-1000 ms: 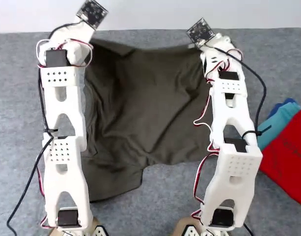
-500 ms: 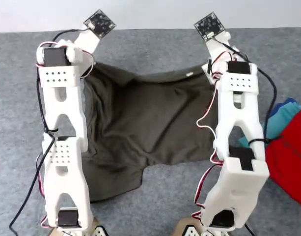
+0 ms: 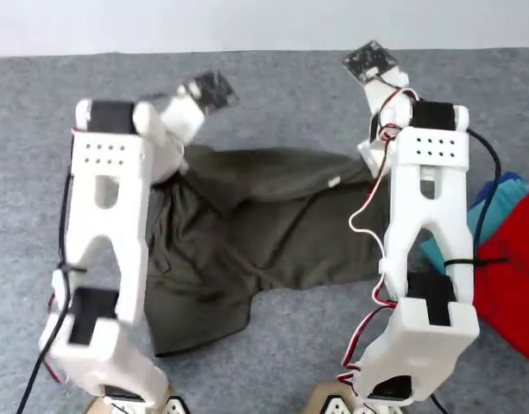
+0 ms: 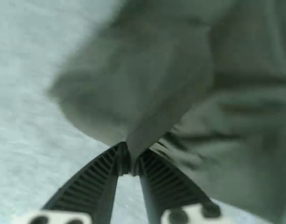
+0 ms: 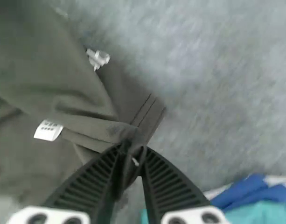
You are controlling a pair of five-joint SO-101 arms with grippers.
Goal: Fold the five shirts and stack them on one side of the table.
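I have left gripper (image 4: 129,164) and right gripper (image 5: 131,156) each clamped on the olive shirt (image 3: 273,220) edge, over grey table (image 3: 290,86); red shirt (image 3: 510,289) nearby.

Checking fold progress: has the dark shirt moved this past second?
Yes. The far half of the shirt was drawn nearer, away from the far edge of the table.

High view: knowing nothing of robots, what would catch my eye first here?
A crumpled dark olive cloth shirt sprawls across the grey felt table between the white left arm and white right arm. The left end effector and right end effector each pinch a far corner. A bright red shirt lies at the table's right edge, beside blue and teal cloth.
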